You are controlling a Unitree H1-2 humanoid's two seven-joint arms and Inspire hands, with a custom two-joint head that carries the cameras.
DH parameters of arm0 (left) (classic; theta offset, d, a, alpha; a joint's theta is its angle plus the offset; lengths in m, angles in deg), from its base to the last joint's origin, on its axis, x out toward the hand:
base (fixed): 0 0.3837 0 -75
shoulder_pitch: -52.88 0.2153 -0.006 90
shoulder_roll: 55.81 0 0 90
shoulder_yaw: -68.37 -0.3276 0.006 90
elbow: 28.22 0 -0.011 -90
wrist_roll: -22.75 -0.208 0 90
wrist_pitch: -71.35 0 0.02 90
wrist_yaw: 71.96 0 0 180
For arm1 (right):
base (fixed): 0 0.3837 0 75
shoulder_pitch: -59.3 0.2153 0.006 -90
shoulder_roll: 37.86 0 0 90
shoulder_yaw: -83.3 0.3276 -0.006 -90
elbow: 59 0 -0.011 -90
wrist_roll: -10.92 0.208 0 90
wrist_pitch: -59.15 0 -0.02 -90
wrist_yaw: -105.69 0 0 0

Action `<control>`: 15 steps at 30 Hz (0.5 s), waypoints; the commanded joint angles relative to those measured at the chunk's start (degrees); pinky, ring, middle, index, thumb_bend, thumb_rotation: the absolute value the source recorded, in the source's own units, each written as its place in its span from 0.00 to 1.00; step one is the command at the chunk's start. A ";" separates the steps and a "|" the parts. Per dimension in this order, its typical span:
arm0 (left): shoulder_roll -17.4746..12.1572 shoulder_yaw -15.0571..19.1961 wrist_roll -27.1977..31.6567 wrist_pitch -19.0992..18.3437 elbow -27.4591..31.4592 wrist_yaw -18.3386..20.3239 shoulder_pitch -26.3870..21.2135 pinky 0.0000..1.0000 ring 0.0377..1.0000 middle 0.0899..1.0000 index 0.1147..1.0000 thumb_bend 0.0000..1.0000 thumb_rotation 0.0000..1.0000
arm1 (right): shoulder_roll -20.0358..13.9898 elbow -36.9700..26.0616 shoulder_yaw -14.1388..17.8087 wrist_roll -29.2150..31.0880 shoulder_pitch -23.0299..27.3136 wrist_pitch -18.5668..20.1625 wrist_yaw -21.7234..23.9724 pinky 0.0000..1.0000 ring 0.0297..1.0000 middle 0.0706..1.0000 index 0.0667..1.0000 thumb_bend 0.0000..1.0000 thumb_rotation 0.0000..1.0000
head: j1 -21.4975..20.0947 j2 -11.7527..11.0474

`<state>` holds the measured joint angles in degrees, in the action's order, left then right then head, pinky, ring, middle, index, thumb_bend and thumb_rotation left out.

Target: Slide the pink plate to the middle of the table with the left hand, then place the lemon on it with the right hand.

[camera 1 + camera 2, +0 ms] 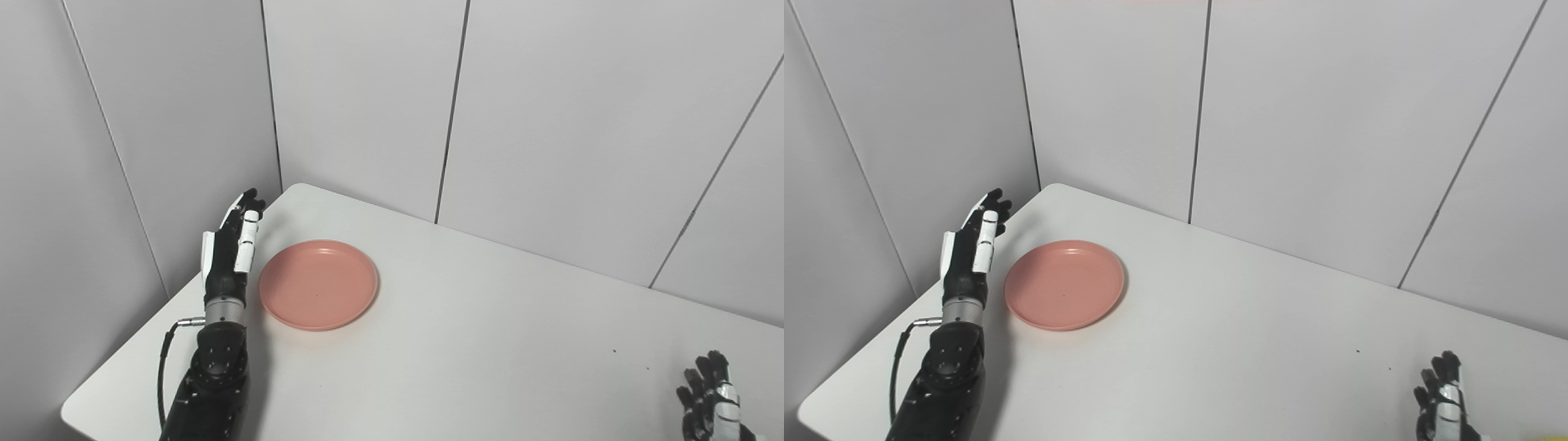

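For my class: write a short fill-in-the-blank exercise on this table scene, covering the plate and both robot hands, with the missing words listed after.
1. The plate on the white table is ____ in colour.
2. The hand standing just beside the plate is the ____ hand.
3. The plate holds ____ on it.
4. The right hand sits near the picture's bottom ____ corner.

Missing words: pink; left; nothing; right

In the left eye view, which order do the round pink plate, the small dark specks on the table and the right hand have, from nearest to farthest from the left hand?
1. Round pink plate, just beside the left hand.
2. Small dark specks, far right on the white table.
3. Right hand, bottom right corner.
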<state>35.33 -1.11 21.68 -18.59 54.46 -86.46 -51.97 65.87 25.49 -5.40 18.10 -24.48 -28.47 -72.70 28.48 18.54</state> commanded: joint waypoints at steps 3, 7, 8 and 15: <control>-1.19 -0.10 0.23 0.67 -1.19 -0.12 -1.93 0.87 0.85 0.82 0.83 0.58 1.00 | -0.03 -2.35 0.33 0.08 0.67 -2.02 0.27 1.00 1.00 1.00 1.00 0.35 1.00 | 0.19 0.26; -1.17 -0.11 0.38 1.02 -2.78 -0.31 -2.18 0.89 0.85 0.83 0.82 0.59 1.00 | -0.02 -2.52 0.61 0.09 0.73 -1.59 -0.03 1.00 1.00 1.00 1.00 0.35 1.00 | 0.50 0.35; -1.14 -0.06 0.44 0.95 -3.05 -0.38 -2.27 0.91 0.86 0.83 0.82 0.60 1.00 | -0.05 -2.50 0.69 0.13 0.75 -1.56 -0.03 1.00 1.00 1.00 1.00 0.35 1.00 | 0.50 0.35; -1.62 -0.31 0.84 0.98 -5.40 -0.03 -2.72 0.91 0.86 0.83 0.82 0.61 1.00 | 0.47 -2.79 1.27 0.73 0.72 -1.54 -0.26 1.00 1.00 1.00 1.00 0.34 1.00 | 0.57 0.44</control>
<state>35.34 -1.39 22.46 -18.73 48.56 -86.46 -52.46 66.21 24.60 -4.50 18.30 -24.62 -28.47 -73.00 29.09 18.90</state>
